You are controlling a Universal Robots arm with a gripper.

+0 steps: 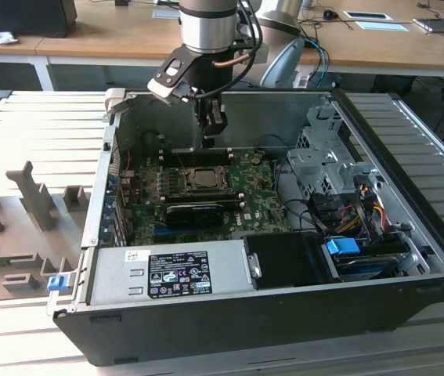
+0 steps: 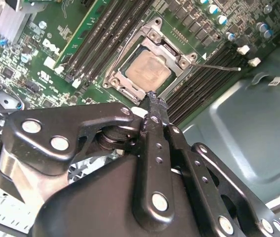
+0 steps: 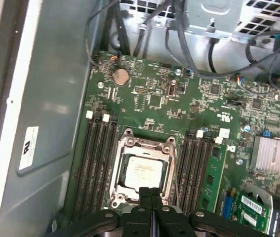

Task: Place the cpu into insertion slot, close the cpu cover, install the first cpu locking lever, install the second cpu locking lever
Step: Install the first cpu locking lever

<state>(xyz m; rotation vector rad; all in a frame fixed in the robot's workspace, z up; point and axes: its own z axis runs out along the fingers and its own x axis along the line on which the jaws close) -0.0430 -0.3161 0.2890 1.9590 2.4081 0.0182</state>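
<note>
Well, the open computer case leaves its green motherboard exposed from above. The board is hemmed by the case's rear wall behind the arm, a grey drive cage toward the exterior view's right, and a silver power supply along the near edge. The freest room lies over the socket. A long black expansion card lies just in front of it, and rows of black memory slots flank it on two sides.

The gripper hangs above the board, close to the rear wall. Both wrist views show its black fingertips pressed together with nothing between them. The cpu, pale silver on top, sits down in the insertion slot. The cpu cover lies flat around it, and the chip shows through its window. Seen from the wrist, the closed claw hovers over one edge of the socket, beside the chip rather than over its middle, and the exterior view shows it raised clear of the board. A thin wire lever juts from a corner of the socket out across the neighbouring memory slots.

The case rests on a pale grey ribbed table, with grey moulded fixtures on the exterior view's left. Wooden desks stand behind
</note>
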